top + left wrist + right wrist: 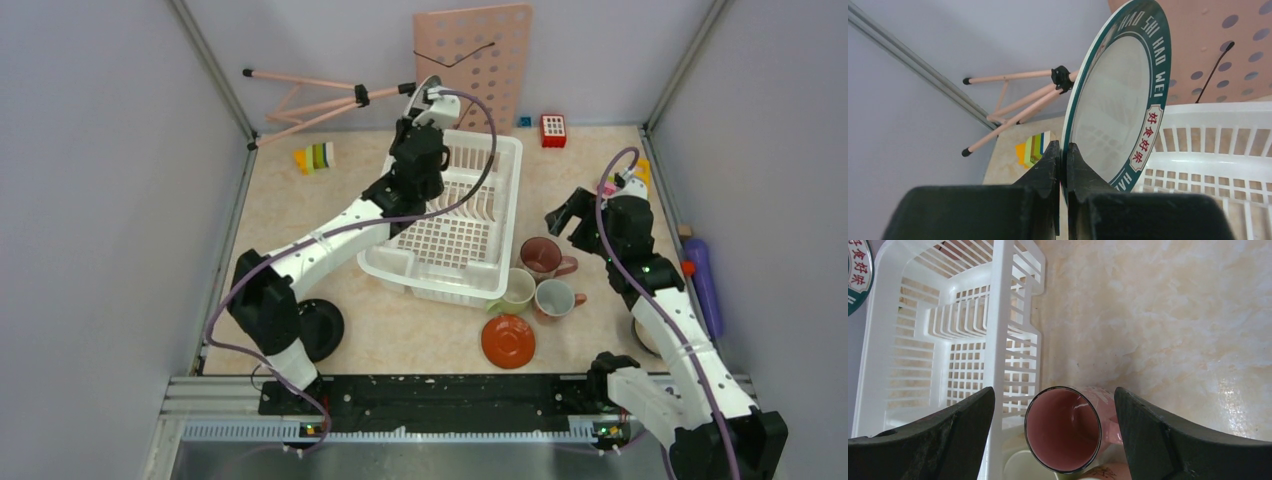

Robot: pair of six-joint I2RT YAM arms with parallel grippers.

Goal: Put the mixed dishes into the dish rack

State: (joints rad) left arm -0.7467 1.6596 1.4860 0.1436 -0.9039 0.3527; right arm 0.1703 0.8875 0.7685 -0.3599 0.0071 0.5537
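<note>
One dish is in hand: the green-rimmed plate (1118, 100), held on edge and nearly upright at the far end of the dish rack (505, 190), raised above its rim. The left claw (1063, 150) is pinched hard on the plate's lower rim, one finger on each face and no gap showing. Whether the plate's bottom edge hangs over the basket or just outside its far wall cannot be told from these views.

My reading is that the step is racking this plate. The next move calls for bringing it over the upright tines (955, 320) in the middle of the rack, lining its edge up with a slot between two of them, and lowering it until the rack carries the weight before the claw lets go. Released while tilted or off the slot, it would likely tip flat.

Beside the rack's near right corner, the right claw (1054, 390) hangs with its fingers spread wide and nothing gripped. The pink-lined mug (1063, 427) stands below it, between the two fingers and touching neither. That looks like a grasp being readied, needing a descent and a squeeze on the mug's wall.

Further out on the desk (420, 330), the pale-green mug (517, 292), a second pink mug (553, 298), the orange saucer (508, 341) and the black plate (320, 328) are not yet loaded, so the task looks early on.
</note>
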